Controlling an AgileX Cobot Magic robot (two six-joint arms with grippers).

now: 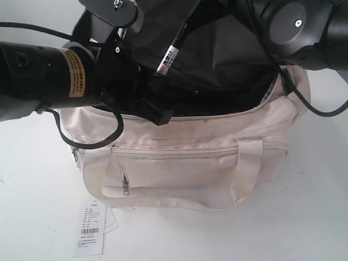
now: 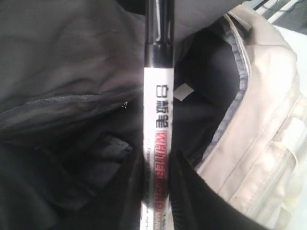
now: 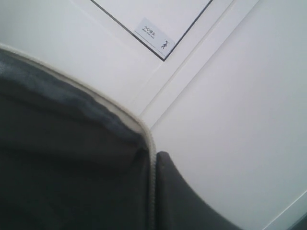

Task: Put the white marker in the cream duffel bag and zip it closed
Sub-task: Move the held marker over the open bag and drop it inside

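The bag (image 1: 179,163) sat on the white bench (image 1: 38,190) with its front pocket side towards the exterior camera; the top opening was unzipped; the flap (image 1: 228,49) stood up behind the opening with its grey lining showing. One cream handle (image 1: 247,168) hung down over the front; a zip pull (image 1: 125,187) lay at the corner of the front pocket. A paper tag (image 1: 89,234) with a barcode lay flat on the bench, just in front of the bag's left corner.

The left arm (image 1: 49,70), marked with a yellow label (image 1: 76,76), reached in from the left over the bag's rim; a black cable (image 1: 92,144) looped down from it across the bag's front. The left tool (image 2: 156,203) was clamped on the marker (image 2: 156,129); one dark finger (image 2: 192,196) showed hard against the printed white barrel, at the end away from the cap. The marker hung tilted over the open mouth of the bag, between rim and flap; its black cap (image 2: 156,28) pointed away from the wrist, towards the lining.

The right arm (image 1: 299,27) came in from the upper right. The right tool (image 3: 154,165) was closed together on the edge of the flap; one dark finger (image 3: 180,201) lay against the cream zip edge (image 3: 150,143); the second finger was hidden behind the fabric.
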